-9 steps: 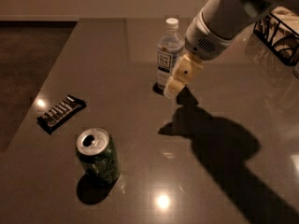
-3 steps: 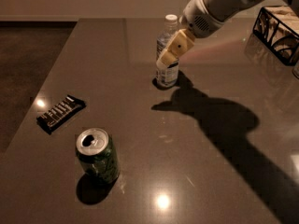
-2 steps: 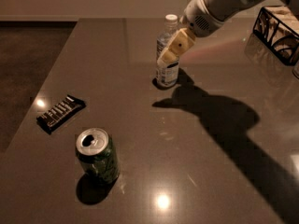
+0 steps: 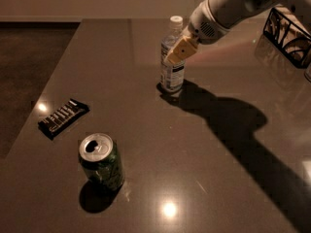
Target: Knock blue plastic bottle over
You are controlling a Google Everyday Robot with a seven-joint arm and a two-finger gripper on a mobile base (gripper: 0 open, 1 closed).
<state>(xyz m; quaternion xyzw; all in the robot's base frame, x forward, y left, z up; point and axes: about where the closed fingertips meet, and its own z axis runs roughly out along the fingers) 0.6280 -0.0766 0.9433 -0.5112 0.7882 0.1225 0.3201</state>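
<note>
The blue plastic bottle (image 4: 171,72) stands upright on the dark table (image 4: 146,130), far centre, with its white cap (image 4: 176,21) on top. My gripper (image 4: 178,50) reaches in from the upper right on a white arm (image 4: 228,8). Its tan fingers are partly open and closing around the bottle, and they lie against the front of the bottle's upper body, just below the shoulder. They cover part of the bottle. The arm throws a long shadow to the right of the bottle.
A green drink can (image 4: 101,161) stands upright near the front left. A dark wrapped snack bar (image 4: 63,117) lies at the left. A black wire basket (image 4: 289,35) sits at the far right. The table's left edge runs along the floor.
Since three seconds ago the gripper has moved level from in front of the bottle back to its upper body. In the last second the gripper has moved and begun to close; the bottle stays upright.
</note>
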